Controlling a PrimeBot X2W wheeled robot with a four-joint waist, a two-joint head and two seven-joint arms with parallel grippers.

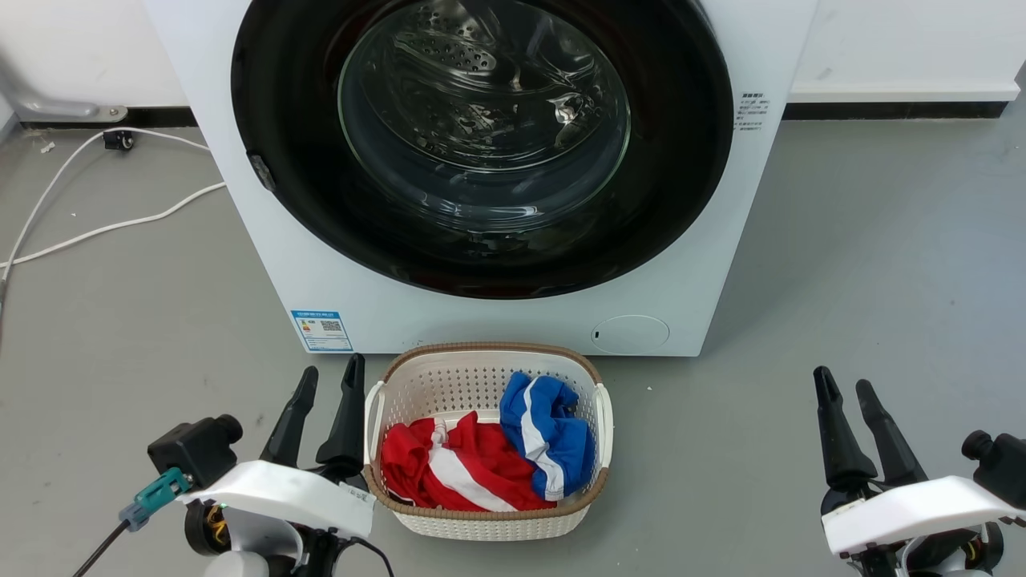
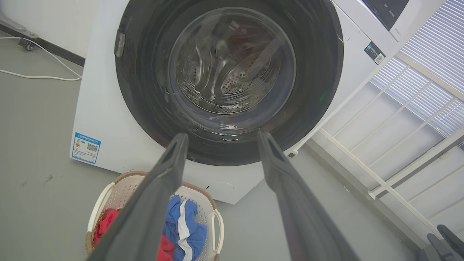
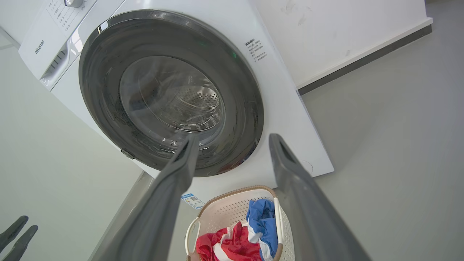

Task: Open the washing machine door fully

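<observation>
1. The left pincer [image 1: 333, 365] sits at the lower left of the head view, well above the grey floor [image 1: 866, 264]. Its two dark fingers are spread apart and hold nothing. It looks just beside the left handle of the basket, but is well above it and does not touch it.
2. The right pincer [image 1: 840, 377] sits at the lower right, well apart from the basket. Its fingers are also parted and empty.
3. Between the two arms a white laundry basket [image 1: 481, 525] with a brown woven rim stands on the floor. A red garment [image 1: 449, 465] with a white stripe and a blue garment [image 1: 545, 433] with a white stripe lie in it, the blue partly over the red.
4. Just behind the basket stands the washing machine [image 1: 264, 264], white and facing the robot. A blue sticker [image 1: 321, 330] is low on its front at the left and a round cap [image 1: 631, 334] is low at the right.
5. The washing machine door [image 1: 280, 160], a broad glossy black ring round a clear bulging window, lies flat against the machine's front, shut. A small grey latch piece [image 1: 260, 171] sits on its left edge. Neither pincer touches it; in both wrist views the fingers point toward its lower half from a distance.
6. Through the window the perforated steel drum [image 1: 469, 56] shows.
7. Farther left, a white cable [image 1: 96, 228] trails over the floor to the wall [image 1: 80, 48].
</observation>
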